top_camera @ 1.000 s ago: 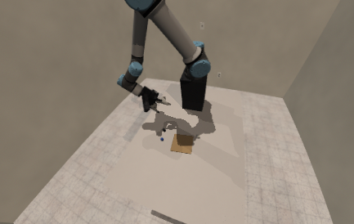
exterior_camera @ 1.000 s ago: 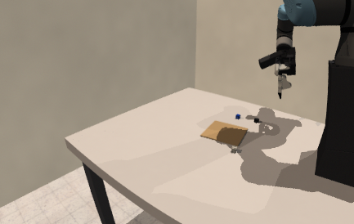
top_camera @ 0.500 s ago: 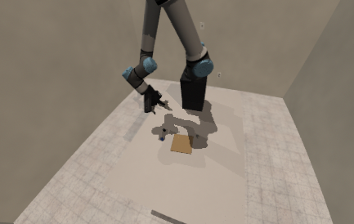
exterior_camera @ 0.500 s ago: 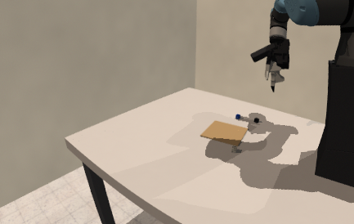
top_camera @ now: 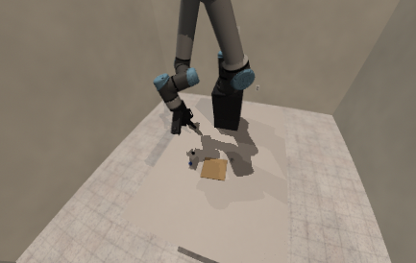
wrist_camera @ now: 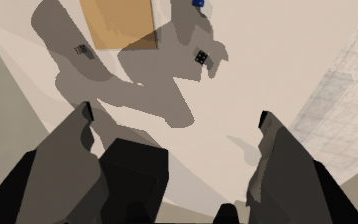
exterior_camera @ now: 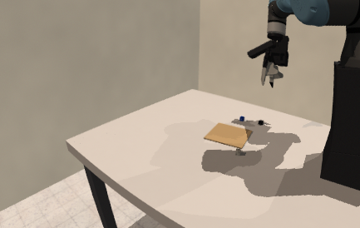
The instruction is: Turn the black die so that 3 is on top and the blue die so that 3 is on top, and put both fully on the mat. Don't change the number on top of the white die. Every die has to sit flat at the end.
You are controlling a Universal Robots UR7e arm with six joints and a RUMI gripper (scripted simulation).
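Note:
The black die [top_camera: 193, 153] [exterior_camera: 260, 122] [wrist_camera: 201, 57] sits on the table off the mat, in the arm's shadow; light pips show in the wrist view, too small to count surely. The blue die [top_camera: 190, 163] [exterior_camera: 242, 119] [wrist_camera: 198, 3] sits beside the mat, cut by the wrist view's top edge; its top number is unreadable. The white die [exterior_camera: 239, 152] [wrist_camera: 81, 49] lies in shadow off the mat's opposite side, its number unclear. The orange-tan mat [top_camera: 213, 170] [exterior_camera: 224, 135] [wrist_camera: 126, 30] holds no die. My gripper [exterior_camera: 268, 85] [wrist_camera: 178, 107] is open and empty, high above the table.
The black robot base [top_camera: 227, 110] [exterior_camera: 349, 129] stands at one end of the table. The arm's shadows fall across the dice area and part of the mat. The table's edge [exterior_camera: 102, 166] shows in the exterior view. Walls stand around the table.

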